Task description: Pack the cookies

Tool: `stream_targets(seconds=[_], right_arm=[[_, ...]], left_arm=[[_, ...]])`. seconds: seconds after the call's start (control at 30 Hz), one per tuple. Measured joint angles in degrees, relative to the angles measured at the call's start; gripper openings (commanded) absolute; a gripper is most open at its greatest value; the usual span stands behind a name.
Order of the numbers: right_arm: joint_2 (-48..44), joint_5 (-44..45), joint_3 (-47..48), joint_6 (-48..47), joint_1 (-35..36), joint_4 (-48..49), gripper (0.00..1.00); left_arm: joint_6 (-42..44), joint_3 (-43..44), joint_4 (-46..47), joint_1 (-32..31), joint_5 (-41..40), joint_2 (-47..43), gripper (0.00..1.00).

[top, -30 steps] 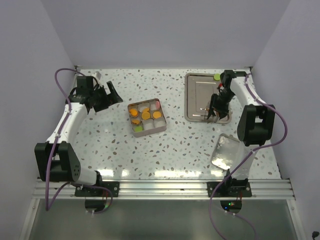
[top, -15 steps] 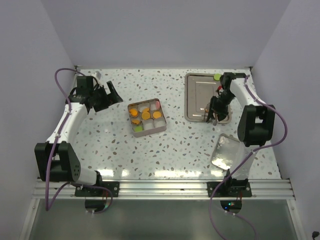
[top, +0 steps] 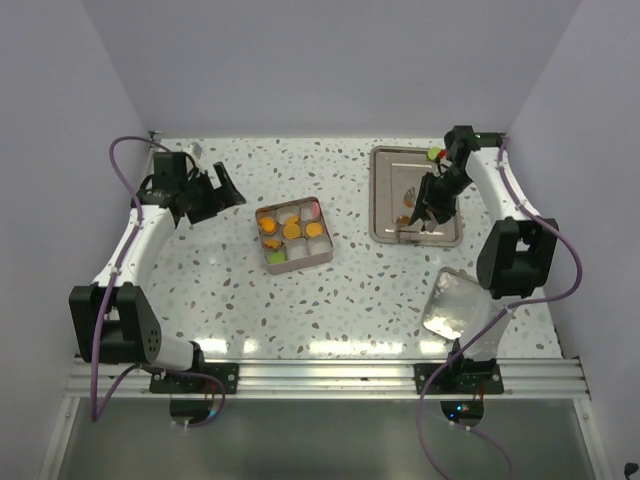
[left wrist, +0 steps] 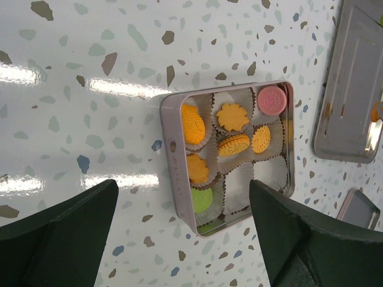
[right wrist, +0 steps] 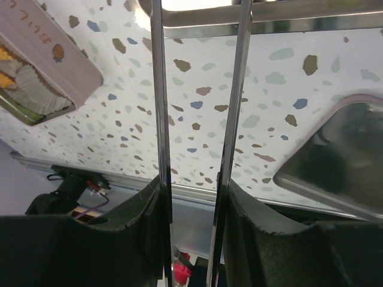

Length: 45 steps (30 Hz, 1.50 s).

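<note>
1. Right gripper (top: 412,214): fitted with two long thin metal prongs (right wrist: 160,119), which run nearly parallel with a narrow gap between them. The overhead view shows a small orange piece at their tips, but whether it is gripped cannot be told. The gripper sits over the metal tray (top: 388,190) near the far right corner of the worktop.
2. Left gripper (top: 222,190): dark fingers (left wrist: 60,233) spread wide, holding nothing, raised above the far left part of the worktop.
3. Cookies (left wrist: 232,144): mostly orange, plus one pink and one green, each in a white paper cup (left wrist: 272,173) inside the square tin (top: 294,236) at the middle of the worktop. Some cups are empty.
4. Green cookie (top: 434,154): lies at the tray's far right corner.
5. Tin lid (top: 447,303): lies on the worktop toward the near right edge, apart from the tray.
</note>
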Motion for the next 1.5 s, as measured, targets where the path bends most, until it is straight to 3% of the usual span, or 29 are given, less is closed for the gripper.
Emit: stream_targets(seconds=[0.17,0.43,0.8,1.5], right_arm=[[-0.9,-2.9,2.4,1.7,3.9,-0.1,0.36],[-1.2,-7.6,6.0,6.3,19.5,0.1,0.36],[-1.5,-10.3,6.0,13.3,31.9,2.1,0.35],[1.8,-10.0,3.8,15.6,39.6,5.4,0.38]], left_arm=[[0.0,0.0,0.0,0.0,0.0,0.0,0.96],[0.0,0.0,0.0,0.0,0.3,0.0,0.96],[0.0,0.0,0.0,0.0,0.7,0.0,0.96],[-0.2,-0.8,0.4,0.0,0.9,-2.0,0.96]])
